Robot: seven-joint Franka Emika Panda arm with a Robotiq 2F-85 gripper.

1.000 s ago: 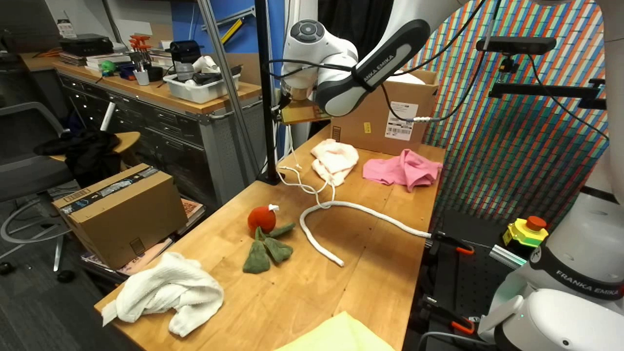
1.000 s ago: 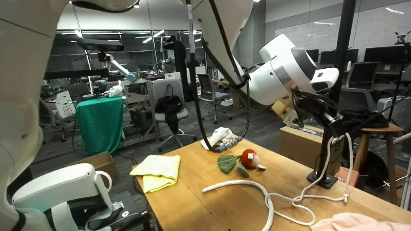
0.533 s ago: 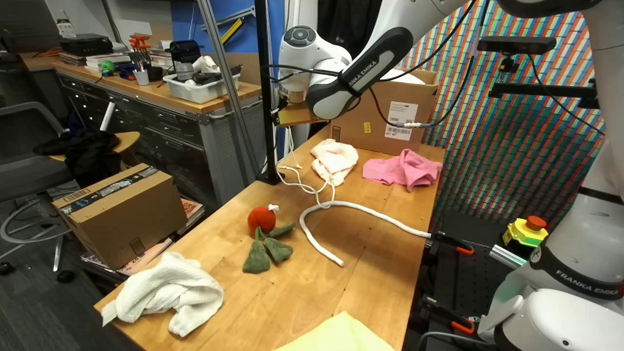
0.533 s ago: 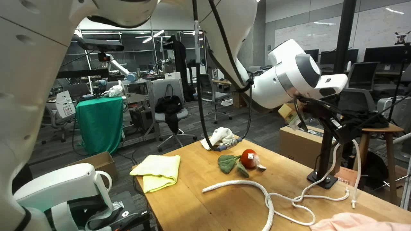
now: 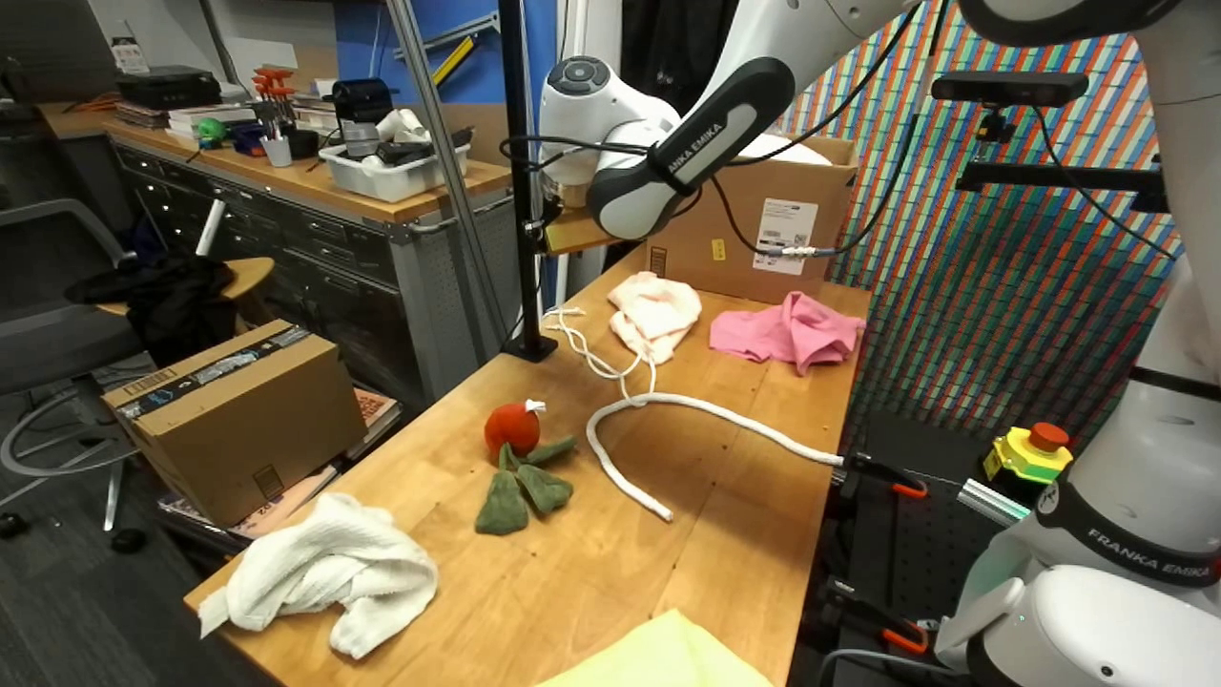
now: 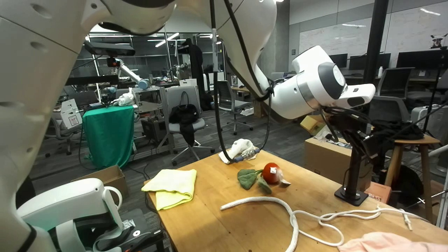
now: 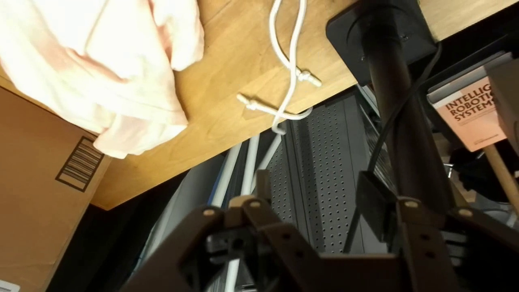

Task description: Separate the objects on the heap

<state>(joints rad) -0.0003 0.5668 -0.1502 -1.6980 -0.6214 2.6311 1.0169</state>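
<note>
The heap is out of view; the objects lie spread over the wooden table (image 5: 591,592). The white cord (image 5: 725,415) curves along the middle, and its thin knotted strands (image 7: 292,61) reach the table edge below my gripper (image 7: 318,194). Its jaws stand apart with nothing between them. A pale cream-pink cloth (image 5: 653,310) lies beside the strands, with a bright pink cloth (image 5: 787,334) further over. The red-and-green soft toy (image 6: 270,173) rests past the cord. At the opposite end are the white towel (image 5: 329,568) and the yellow-green cloth (image 6: 173,185).
A black post (image 6: 351,196) rises from the table edge close to my gripper. A large cardboard box (image 5: 744,224) stands behind the two pink cloths. Another box (image 5: 238,410) sits off the table's side. Clamps (image 5: 882,475) grip the near edge.
My jaws have opened and let go of the cord; the strands that hung from them have dropped onto the table and over its edge. The arm has come down slightly.
</note>
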